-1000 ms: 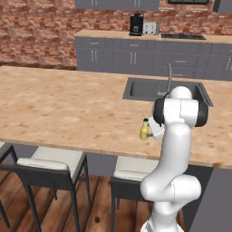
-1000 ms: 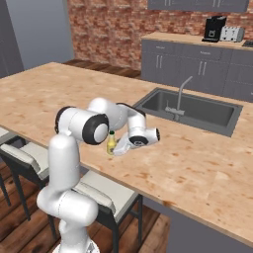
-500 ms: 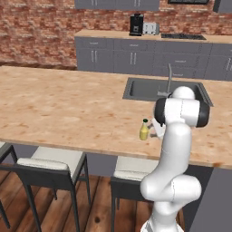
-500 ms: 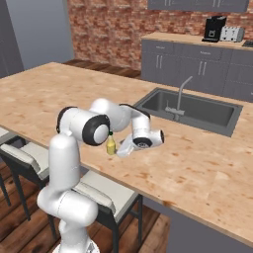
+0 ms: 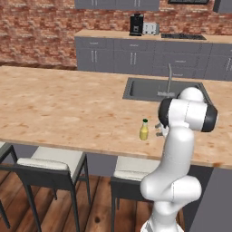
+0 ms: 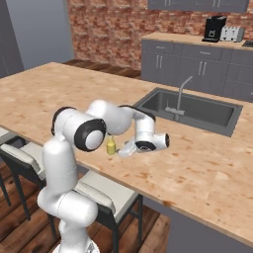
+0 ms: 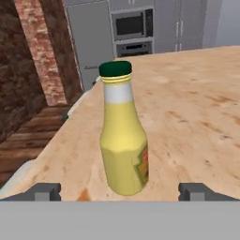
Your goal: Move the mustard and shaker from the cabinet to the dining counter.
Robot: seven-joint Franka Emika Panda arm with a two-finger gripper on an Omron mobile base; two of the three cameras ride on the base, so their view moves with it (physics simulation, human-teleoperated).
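A: Where's the mustard (image 5: pixel 144 130)?
B: Upright on the dining counter (image 5: pixel 68 104), near its front edge, in front of the sink (image 5: pixel 149 89).
A: Gripper (image 7: pixel 120 191)?
B: Jaws spread wide, bottle standing just ahead of the fingertips (image 7: pixel 44 191), no contact seen. Hand sits low by the bottle's right side.

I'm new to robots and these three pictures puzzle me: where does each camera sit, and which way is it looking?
Left base view: behind the arm's left, facing the long wood-grain dining counter; white arm at lower right.
Right base view: behind its right, same counter; arm at lower left, open gripper near the bottle.
Hand view: on the hand, looking along the counter; dark fingertips just short of the bottle.
All share the slim yellow mustard bottle with green cap, upright.
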